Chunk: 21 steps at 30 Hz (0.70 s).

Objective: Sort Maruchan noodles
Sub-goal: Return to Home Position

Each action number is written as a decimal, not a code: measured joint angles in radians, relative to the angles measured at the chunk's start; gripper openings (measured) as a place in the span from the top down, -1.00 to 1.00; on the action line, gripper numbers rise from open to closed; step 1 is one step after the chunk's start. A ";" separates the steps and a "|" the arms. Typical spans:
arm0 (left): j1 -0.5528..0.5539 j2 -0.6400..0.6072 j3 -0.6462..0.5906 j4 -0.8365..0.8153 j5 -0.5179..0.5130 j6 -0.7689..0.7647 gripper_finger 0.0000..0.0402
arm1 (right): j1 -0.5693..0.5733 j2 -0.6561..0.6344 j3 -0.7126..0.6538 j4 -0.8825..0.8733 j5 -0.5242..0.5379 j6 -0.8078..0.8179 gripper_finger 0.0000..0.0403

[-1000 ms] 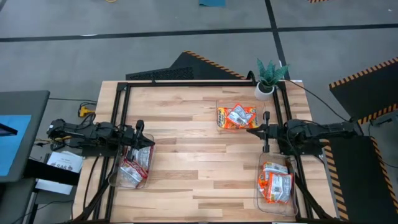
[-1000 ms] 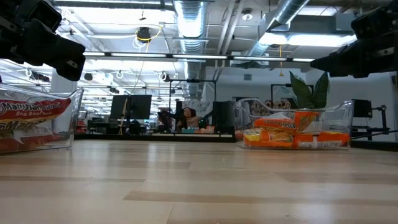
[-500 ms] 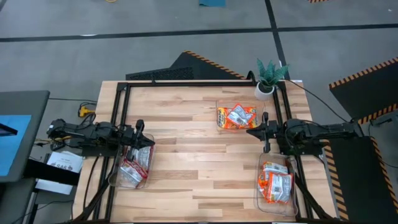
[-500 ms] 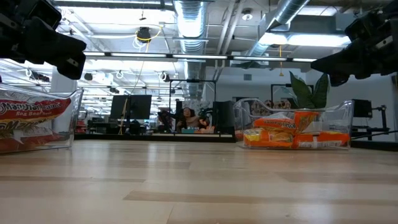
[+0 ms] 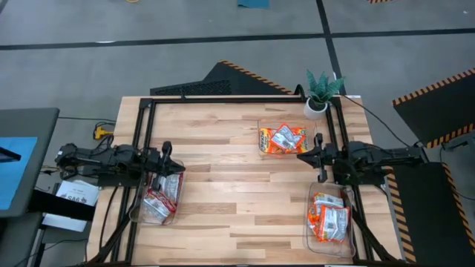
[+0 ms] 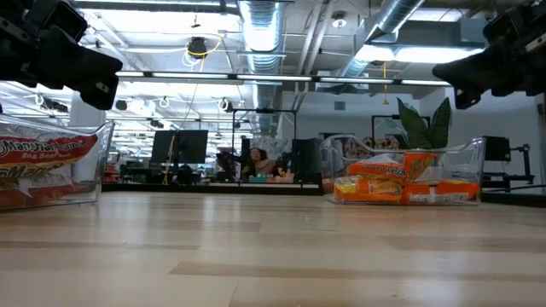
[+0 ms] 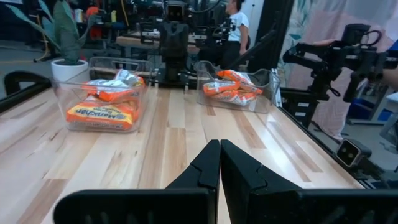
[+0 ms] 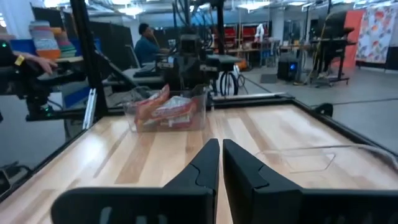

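All the Maruchan packets lie in three clear bins. White and red packets fill the bin at the table's left edge, also in the low view. Orange packets lie in the bin at the far side, and more orange ones in the bin at the near right corner. My left gripper hovers shut above the far end of the left bin. My right gripper hovers shut between the two orange bins. Both wrist views show the fingers closed on nothing.
A small potted green plant stands at the far right corner, just behind the far bin. A black frame runs along the table's edges. Bare wood lies in the middle, between the bins. People sit in the room beyond.
My right gripper has drawn back a little toward the table's right edge and has risen slightly. It stays shut. The packets and bins have not moved.
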State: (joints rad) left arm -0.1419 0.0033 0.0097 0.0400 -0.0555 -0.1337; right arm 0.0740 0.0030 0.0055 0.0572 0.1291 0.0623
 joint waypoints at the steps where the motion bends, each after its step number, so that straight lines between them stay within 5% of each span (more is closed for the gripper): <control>1: 0.006 -0.001 0.000 -0.001 0.000 0.000 1.00 | 0.005 0.000 0.000 0.007 0.000 0.001 0.77; 21: 0.035 0.003 -0.002 0.000 -0.001 -0.002 1.00 | 0.028 0.005 0.000 -0.012 0.000 -0.002 0.77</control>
State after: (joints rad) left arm -0.1065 0.0063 0.0074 0.0399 -0.0567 -0.1352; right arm 0.1024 0.0082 0.0051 0.0452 0.1291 0.0605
